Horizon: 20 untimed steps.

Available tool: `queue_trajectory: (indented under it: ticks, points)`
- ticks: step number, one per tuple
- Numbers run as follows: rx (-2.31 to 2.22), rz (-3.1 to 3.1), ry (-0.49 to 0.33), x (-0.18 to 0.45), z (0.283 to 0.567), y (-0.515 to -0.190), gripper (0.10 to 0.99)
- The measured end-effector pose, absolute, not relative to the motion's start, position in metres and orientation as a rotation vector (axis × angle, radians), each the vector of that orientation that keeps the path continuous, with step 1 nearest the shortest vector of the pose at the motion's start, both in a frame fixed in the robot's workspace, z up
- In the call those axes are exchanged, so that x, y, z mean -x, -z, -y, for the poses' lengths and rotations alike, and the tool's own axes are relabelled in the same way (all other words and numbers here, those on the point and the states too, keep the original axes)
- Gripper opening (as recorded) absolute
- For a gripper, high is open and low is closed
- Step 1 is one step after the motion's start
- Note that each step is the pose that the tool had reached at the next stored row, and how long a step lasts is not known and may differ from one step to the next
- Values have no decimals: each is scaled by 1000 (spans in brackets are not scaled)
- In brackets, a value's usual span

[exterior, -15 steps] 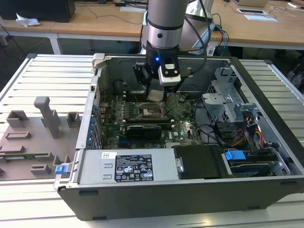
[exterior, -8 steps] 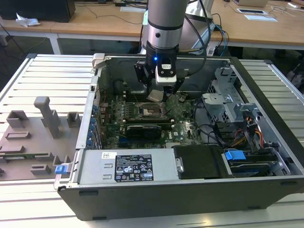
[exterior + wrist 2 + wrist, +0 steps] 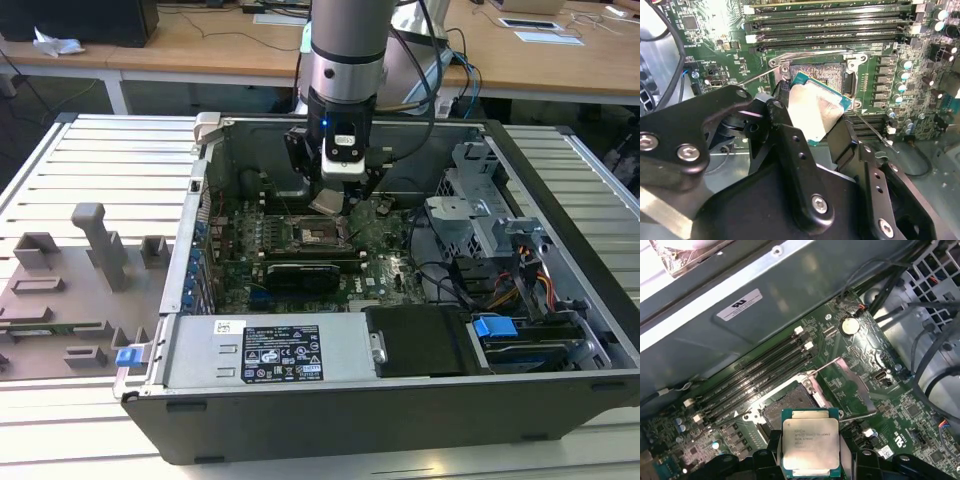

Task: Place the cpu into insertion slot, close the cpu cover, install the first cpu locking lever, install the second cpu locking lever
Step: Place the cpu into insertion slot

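Observation:
My gripper (image 3: 336,194) hangs inside the open computer case, shut on the cpu (image 3: 327,204), a flat square chip with a silvery top and green rim. In the second wrist view the cpu (image 3: 816,109) (image 3: 810,439) sits tilted between the black fingers (image 3: 786,131), a little above and to one side of the insertion slot (image 3: 824,74) (image 3: 786,411). The slot's dark centre lies bare. The cpu cover (image 3: 853,384) stands swung open beside the slot. Two thin wire locking levers (image 3: 756,76) (image 3: 875,131) stick out, raised, on either side.
The green motherboard (image 3: 385,232) carries long black memory slots (image 3: 840,22) close to the socket. Case walls (image 3: 200,230), a power supply (image 3: 270,350), drive bays and cables (image 3: 500,270) ring the work area. A grey fixture (image 3: 70,290) lies at the exterior view's left.

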<state>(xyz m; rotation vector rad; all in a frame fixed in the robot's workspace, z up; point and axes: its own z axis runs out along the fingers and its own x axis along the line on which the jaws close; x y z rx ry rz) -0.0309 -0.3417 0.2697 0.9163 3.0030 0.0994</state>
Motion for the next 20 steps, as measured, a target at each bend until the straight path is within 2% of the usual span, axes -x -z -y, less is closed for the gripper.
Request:
queue_trajectory:
  ticks: [20]
  points:
    - [-1228, -2882, -98, 31, 342, -269, 545]
